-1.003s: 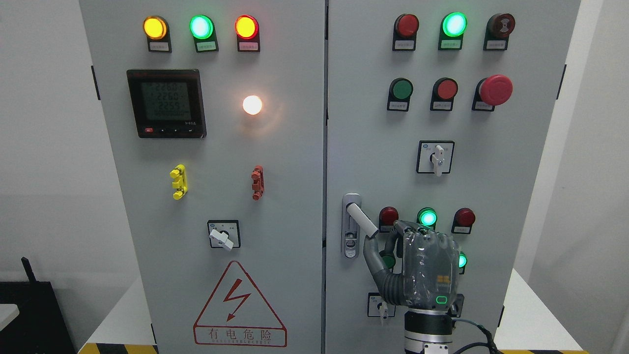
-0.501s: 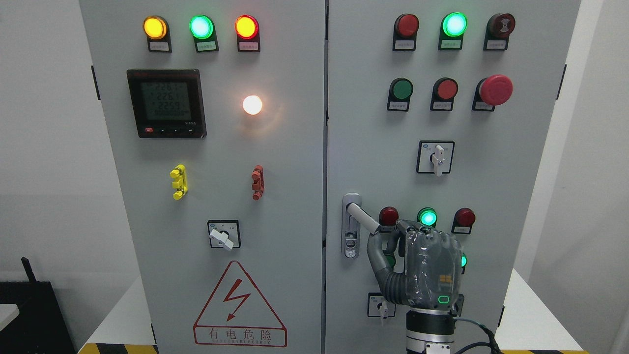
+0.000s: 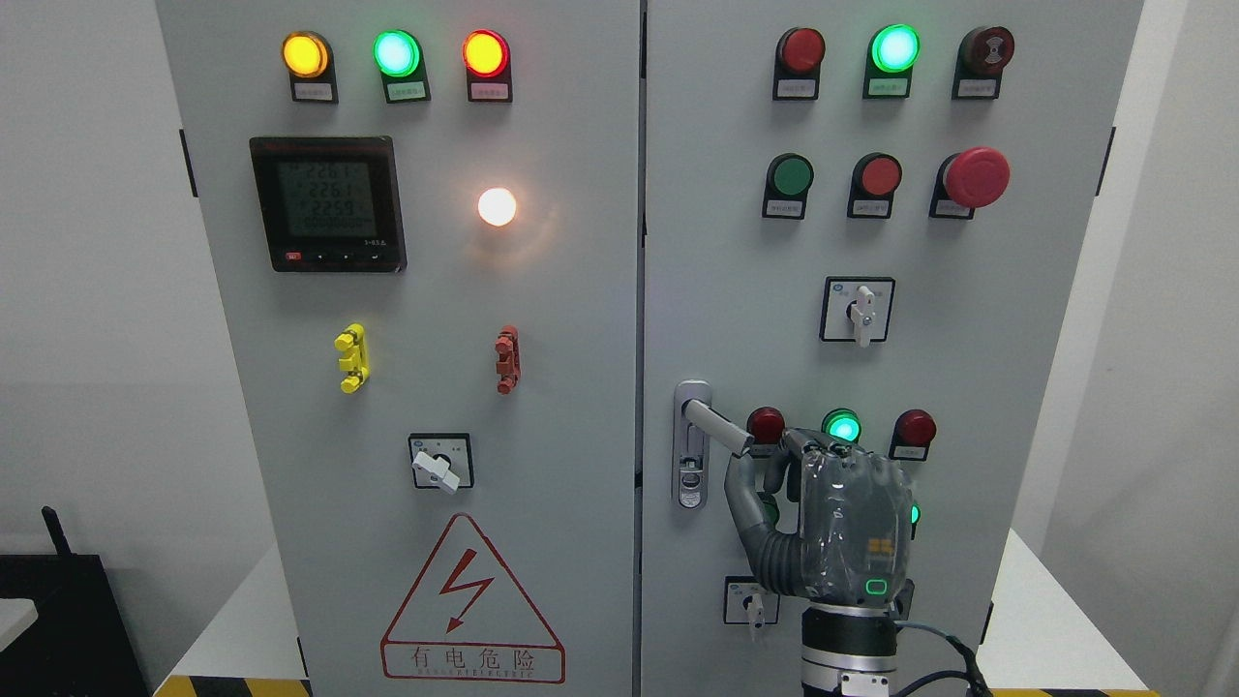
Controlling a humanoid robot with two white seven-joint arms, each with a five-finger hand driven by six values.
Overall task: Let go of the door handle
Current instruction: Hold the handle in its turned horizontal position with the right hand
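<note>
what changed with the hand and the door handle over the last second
The right hand drifted slightly right, and the door handle swung further out toward it. The thumb sits just below the handle tip; contact is unclear. Cabinet doors, lamps and switches are unchanged.

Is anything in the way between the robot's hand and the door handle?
No, nothing visible is in the way. The right hand is right beside the door handle, just below and to the right of its free end. Whether the thumb touches the handle can't be told from here.
</note>
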